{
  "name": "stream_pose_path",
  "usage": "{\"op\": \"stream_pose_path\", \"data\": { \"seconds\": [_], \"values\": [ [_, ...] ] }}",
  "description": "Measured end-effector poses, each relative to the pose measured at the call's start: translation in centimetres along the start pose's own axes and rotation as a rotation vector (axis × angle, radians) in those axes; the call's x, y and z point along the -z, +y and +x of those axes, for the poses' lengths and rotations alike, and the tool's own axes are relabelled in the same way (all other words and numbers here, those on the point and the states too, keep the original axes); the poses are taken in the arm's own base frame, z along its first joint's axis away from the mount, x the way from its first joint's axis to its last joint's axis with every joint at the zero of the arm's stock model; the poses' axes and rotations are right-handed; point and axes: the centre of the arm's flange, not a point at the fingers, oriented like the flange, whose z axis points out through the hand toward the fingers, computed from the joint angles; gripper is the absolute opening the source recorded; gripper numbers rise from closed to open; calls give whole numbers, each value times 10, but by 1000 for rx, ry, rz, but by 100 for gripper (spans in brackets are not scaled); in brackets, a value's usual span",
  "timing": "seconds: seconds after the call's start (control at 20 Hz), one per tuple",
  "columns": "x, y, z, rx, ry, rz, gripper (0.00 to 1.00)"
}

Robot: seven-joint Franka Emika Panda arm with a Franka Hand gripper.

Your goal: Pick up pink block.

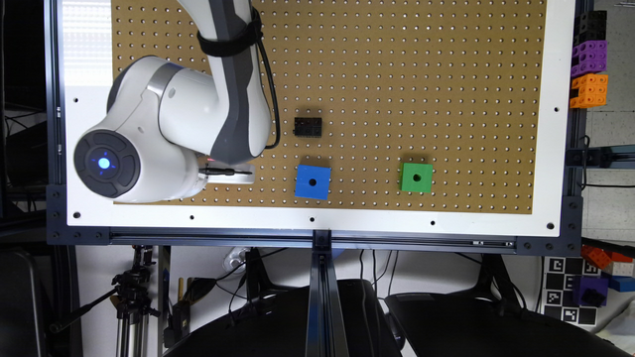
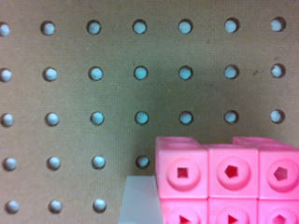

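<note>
Wrist view puts the pink block (image 2: 229,179) close against the camera, with the brown pegboard (image 2: 117,93) beneath it; three linked cubes run along its visible row, each with a round socket, and a second row starts beneath them. One pale finger (image 2: 140,200) of the gripper stands just beside the block's end face, touching it or very nearly so. The opposite finger cannot be made out, so whether the fingers are released or clenched on the block cannot be told.

From the exterior view, the white arm (image 1: 163,129) bends over the pegboard's left part, and the white gripper (image 1: 230,173) sits low at the near edge of the board, under the arm's wrist. A small black block (image 1: 307,127) lies to the right of the arm, well apart from the gripper. A blue cube (image 1: 313,182) rests near the board's near edge, just right of the gripper, and a green cube (image 1: 416,177) stands farther right, both with a round hole on top. The worktop's white border (image 1: 347,220) frames the pegboard. Purple and orange linked blocks (image 1: 589,74) are stacked past the far right edge.
</note>
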Motion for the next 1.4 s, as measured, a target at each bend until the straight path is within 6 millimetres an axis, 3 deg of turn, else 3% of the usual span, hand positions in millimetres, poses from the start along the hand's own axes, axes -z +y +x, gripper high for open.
{"op": "stream_pose_path", "data": {
  "seconds": [0.9,1.4],
  "values": [
    [103,0,0,1,-1,-5,0],
    [106,0,-1,1,-2,-5,0]
  ]
}}
